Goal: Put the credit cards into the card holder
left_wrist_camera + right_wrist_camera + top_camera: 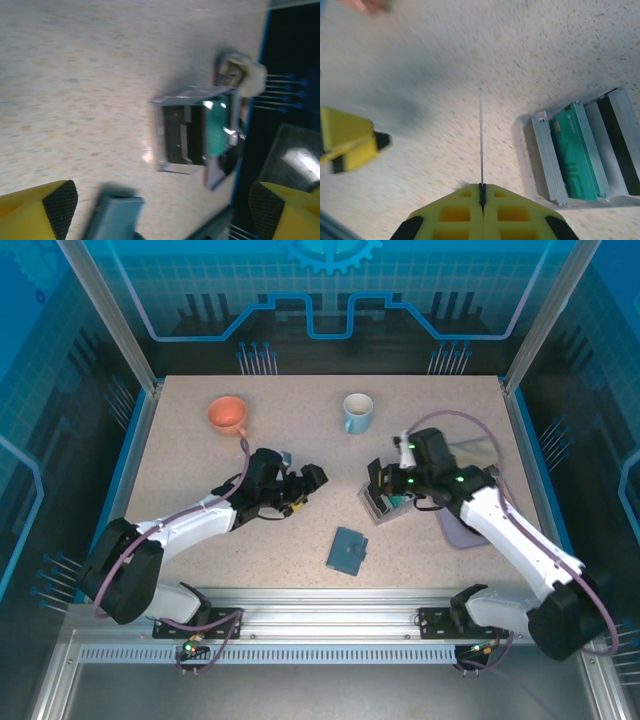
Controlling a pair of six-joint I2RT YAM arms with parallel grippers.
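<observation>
1. My right claw [481,192] is pinched fully closed on one card [481,135]. The card sticks straight out past the fingertips, edge-on to the wrist camera and clear of the table [185,465].
2. My left claw [162,202] stands wide with nothing in it, hovering just left of the rack [547,160] and facing it.
3. The rack sits right of the table's middle. A teal card [575,155] and a dark card [620,145] stand in its slots.
4. The card holder [347,551] lies flat toward the near edge, about midway between the side edges and apart from the rack. I cannot tell whether a pocket is open.
5. The step in hand, as I judge it, is passing the pinched card to my left claw.
   - The card is thin and gripped at one end only, so it could pivot, and I want a firm pinch and a slow move.
   - At the holder afterwards, I would bring it in low, nearly level with the pocket mouth, leading edge first.
   - The right claw, once free, should pin or spread the holder first, or it will likely skid on the smooth top.
6. There is open table between the rack and the holder.
   - The near edge is close behind the holder, so I would push away from that edge, not toward it.
   - The two claws are near each other over the middle, so I would bring them together slowly.
   - The orange cup [228,415] and the mug [357,412] sit toward the far edge, well out of the way.
</observation>
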